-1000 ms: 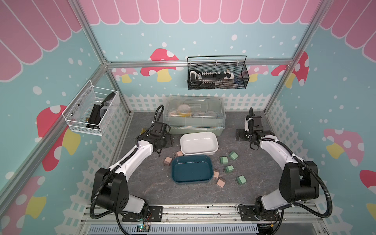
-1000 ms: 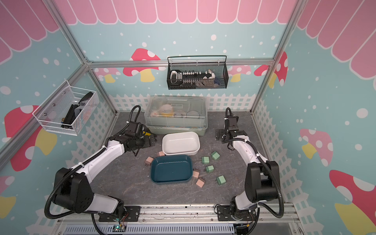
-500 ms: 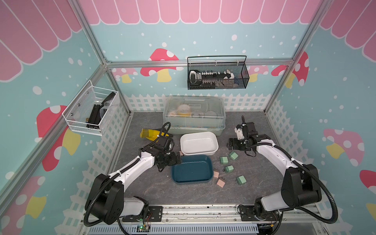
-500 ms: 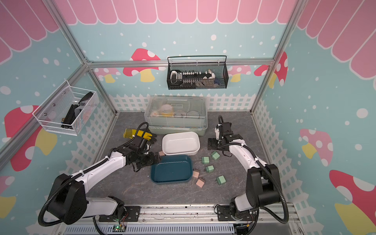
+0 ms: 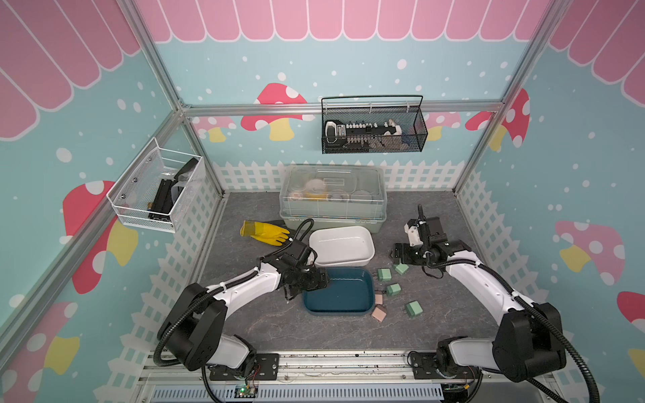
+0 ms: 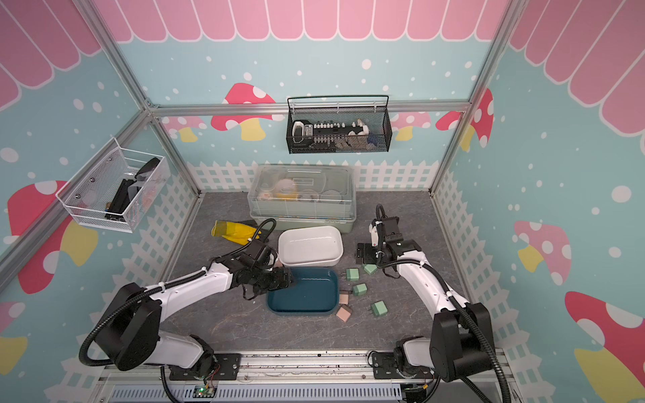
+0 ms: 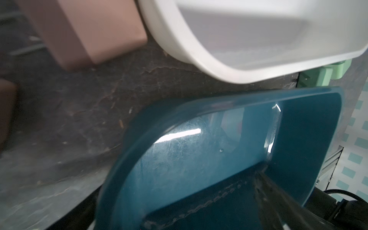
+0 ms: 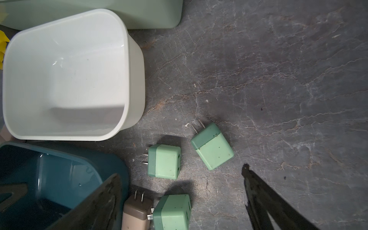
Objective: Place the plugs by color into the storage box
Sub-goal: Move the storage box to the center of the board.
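While the white tub (image 5: pixel 342 244) and teal tub (image 5: pixel 343 293) sit empty, the plugs (image 5: pixel 384 274) lie unsorted on the tabletop, with the left gripper (image 5: pixel 323 281) and right gripper (image 5: pixel 399 254) both spread wide and holding nothing.

Mushroom-patterned teal walls (image 5: pixel 349 69), grey marbled floor (image 5: pixel 419 216)

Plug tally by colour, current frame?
Mint green plugs: 4
Pinkish-tan plugs: 3 clear; a blurred dark shape at the left wrist view's edge may be a fourth
Total: 7 certain
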